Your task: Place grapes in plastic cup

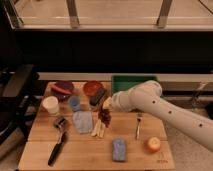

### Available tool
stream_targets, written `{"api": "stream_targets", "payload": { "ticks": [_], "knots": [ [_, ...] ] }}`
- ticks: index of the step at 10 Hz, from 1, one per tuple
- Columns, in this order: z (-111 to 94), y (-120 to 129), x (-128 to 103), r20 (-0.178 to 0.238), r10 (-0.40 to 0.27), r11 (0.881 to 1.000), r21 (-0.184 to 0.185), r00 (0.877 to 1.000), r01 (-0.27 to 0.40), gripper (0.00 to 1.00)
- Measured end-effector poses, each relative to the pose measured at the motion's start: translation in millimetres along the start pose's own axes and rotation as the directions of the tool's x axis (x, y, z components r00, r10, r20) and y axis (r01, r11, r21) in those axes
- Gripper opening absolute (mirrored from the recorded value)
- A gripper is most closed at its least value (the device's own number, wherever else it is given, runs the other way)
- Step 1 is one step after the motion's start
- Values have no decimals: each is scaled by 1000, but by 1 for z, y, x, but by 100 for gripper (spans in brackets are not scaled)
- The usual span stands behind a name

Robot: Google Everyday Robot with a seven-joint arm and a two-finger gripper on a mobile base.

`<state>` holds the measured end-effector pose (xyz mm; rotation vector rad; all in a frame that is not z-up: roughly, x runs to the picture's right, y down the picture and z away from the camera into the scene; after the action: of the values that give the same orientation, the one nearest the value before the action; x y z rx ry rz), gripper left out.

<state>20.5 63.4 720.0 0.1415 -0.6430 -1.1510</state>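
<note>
- While the gripper [104,111] hangs over the wooden table [40,155], it is clamped on the grapes [104,117], which sit just under its tip.
- The plastic cup [75,103] stands near, picture-left of the gripper and apart from it.
- The red bowl [93,89] sits just behind the gripper.
- The blue cloth [83,121] lies to its near left.
</note>
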Motion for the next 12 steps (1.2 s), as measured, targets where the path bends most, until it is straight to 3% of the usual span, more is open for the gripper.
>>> {"api": "stream_targets", "payload": {
  "ticks": [2, 5, 8, 12],
  "knots": [
    [0, -9, 18, -14, -17, 1000, 19, 1000, 17, 0],
    [0, -9, 19, -13, -17, 1000, 20, 1000, 17, 0],
    [1, -19, 28, -19, -52, 999, -2, 998, 52, 0],
    [20, -84, 38, 17, -128, 987, 96, 992, 126, 0]
  ]
}}
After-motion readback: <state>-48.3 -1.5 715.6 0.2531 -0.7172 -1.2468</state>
